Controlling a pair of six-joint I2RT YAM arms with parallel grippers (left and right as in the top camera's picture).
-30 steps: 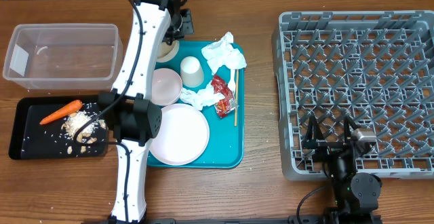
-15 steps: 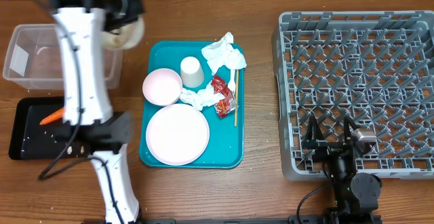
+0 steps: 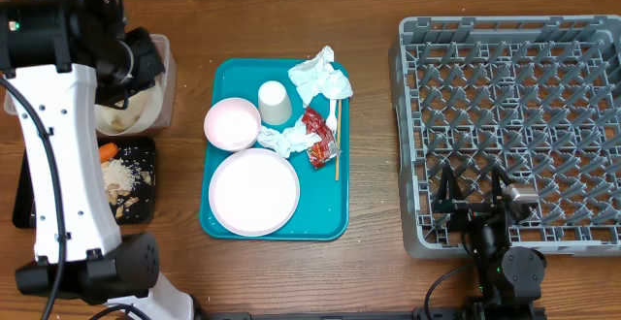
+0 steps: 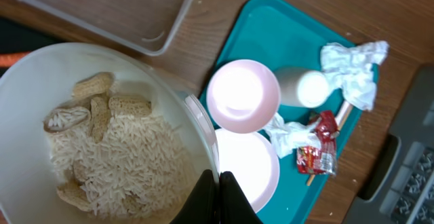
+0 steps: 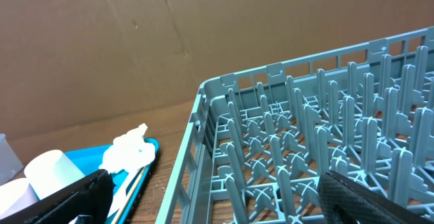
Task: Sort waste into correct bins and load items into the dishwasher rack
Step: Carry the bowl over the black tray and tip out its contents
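Left tool [image 4: 218, 185]: fingers clamped together on the rim of the held bowl [image 4: 30, 108], which I carry above the table. Inside it are food scraps [image 4: 115, 149]: pale grains with a few nut-like lumps.

Under the bowl, the clear tub [image 4: 159, 20] meets the black tray [image 3: 144, 211]. I cannot tell which of them it is centred over. On the black tray lie a carrot [image 3: 108, 150], partly hidden by my arm, and loose scraps [image 3: 121, 176].

Right tool [image 5: 213, 183]: fingers apart, gripping nothing, at the near edge of the dishwasher rack [image 3: 514, 97].

Further out, on the teal tray [image 3: 330, 218]:
- plate [image 3: 254, 192]
- second bowl [image 3: 231, 124]
- cup [image 3: 275, 102]
- napkins [image 3: 320, 76]
- red wrapper [image 3: 318, 134]
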